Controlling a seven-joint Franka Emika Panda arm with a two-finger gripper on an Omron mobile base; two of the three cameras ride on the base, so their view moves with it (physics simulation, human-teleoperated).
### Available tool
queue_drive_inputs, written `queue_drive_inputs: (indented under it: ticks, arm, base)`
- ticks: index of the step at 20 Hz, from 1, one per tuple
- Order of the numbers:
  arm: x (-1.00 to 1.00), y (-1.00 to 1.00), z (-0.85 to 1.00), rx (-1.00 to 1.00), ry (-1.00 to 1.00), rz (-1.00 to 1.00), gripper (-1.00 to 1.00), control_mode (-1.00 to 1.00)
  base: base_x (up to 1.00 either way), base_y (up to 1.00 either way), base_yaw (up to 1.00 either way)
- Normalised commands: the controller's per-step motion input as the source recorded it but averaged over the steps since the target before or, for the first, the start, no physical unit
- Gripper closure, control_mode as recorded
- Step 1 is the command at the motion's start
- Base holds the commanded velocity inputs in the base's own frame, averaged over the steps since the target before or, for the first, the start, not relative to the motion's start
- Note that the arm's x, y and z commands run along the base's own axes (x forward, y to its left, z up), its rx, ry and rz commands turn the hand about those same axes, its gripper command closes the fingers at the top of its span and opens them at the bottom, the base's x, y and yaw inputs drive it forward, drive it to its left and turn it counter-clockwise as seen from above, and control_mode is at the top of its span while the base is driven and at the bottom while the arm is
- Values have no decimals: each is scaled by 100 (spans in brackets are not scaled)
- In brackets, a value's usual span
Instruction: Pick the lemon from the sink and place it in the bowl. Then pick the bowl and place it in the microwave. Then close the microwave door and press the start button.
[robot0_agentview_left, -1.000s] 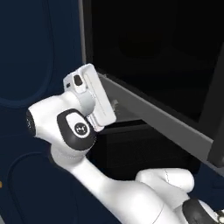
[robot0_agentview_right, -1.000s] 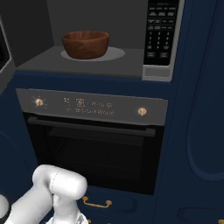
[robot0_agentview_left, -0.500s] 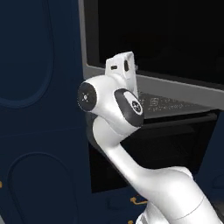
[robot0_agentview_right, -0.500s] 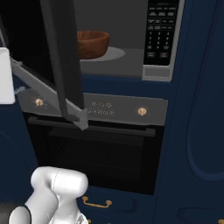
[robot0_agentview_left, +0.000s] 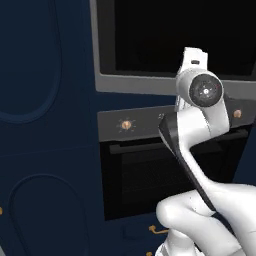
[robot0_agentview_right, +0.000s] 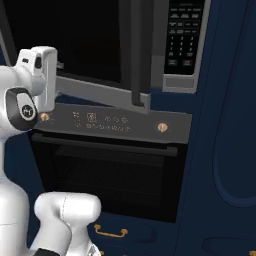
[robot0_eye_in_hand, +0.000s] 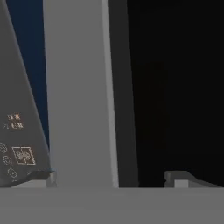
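- Clearly mid-swing, left base view: hand pressed against microwave door (robot0_agentview_left: 170, 35) to push it shut; oven (robot0_agentview_left: 165, 170) below, knob markings too small to read.
- Right base view: door (robot0_agentview_right: 95, 60) nearly closed over microwave (robot0_agentview_right: 186, 45); keypad lettering illegible.
- Hand view: gripper (robot0_eye_in_hand: 109, 178) fingers spread wide, holding nothing, grey door edge between; panel symbols unreadable.
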Motion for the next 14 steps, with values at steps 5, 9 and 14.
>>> queue_drive_inputs:
  ticks: [5,9,14]
  arm:
    - [48,-41,4,26,-5,43,-100,-100]
    - [77,0,8,22,0,30,-100,-100]
    - [59,0,3,16,0,28,-100,-100]
  base:
    - [0,0,0]
    - [0,0,0]
    - [0,0,0]
